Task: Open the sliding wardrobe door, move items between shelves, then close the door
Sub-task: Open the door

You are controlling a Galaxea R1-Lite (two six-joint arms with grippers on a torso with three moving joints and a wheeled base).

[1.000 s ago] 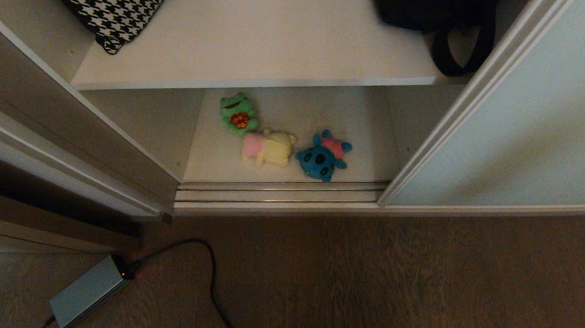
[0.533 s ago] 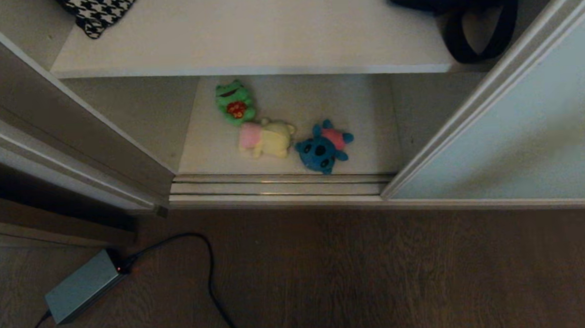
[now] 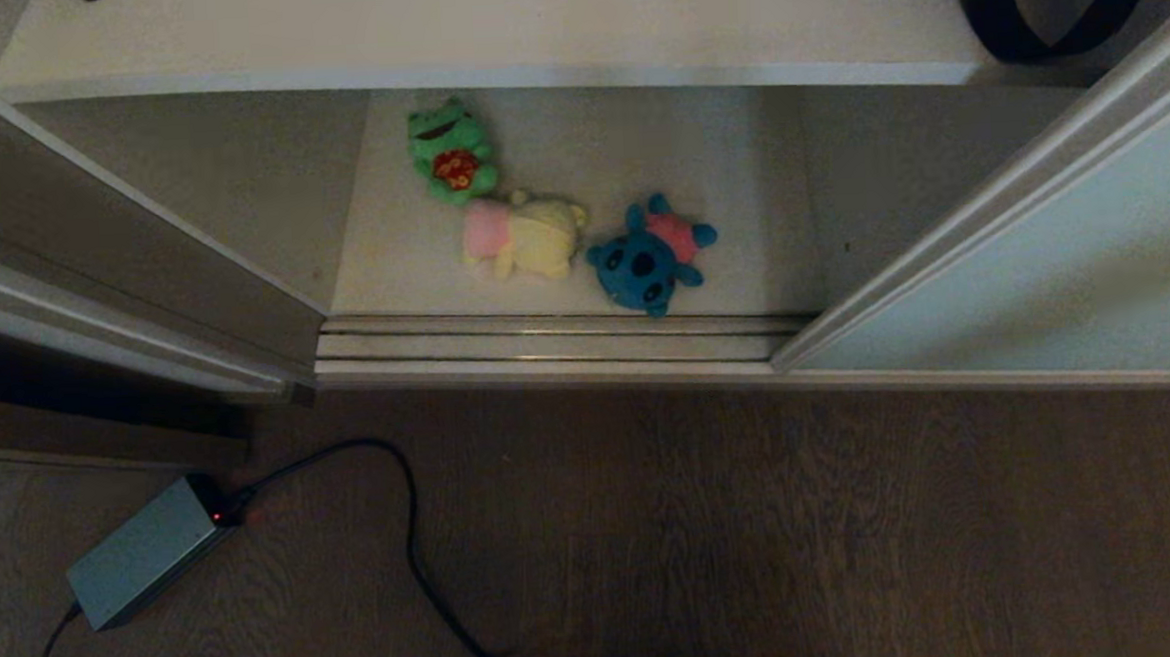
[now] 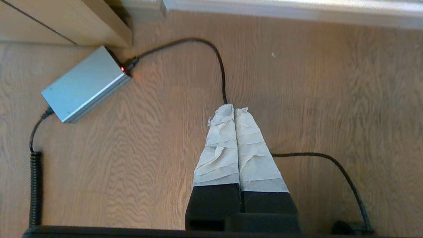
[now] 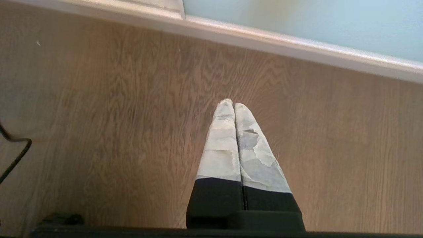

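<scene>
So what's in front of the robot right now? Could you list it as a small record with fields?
door: sliding wardrobe door slid open to the right
lower shelf: green frog plush, pale yellow plush, blue plush
upper shelf: black strap at its right end
floor: grey power box with black cable
left gripper: shut, empty, above the floor
right gripper: shut, empty, above the floor

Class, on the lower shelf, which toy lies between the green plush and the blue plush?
The pale yellow plush with the pink part lies between the green plush and the blue plush, in the head view.
</scene>
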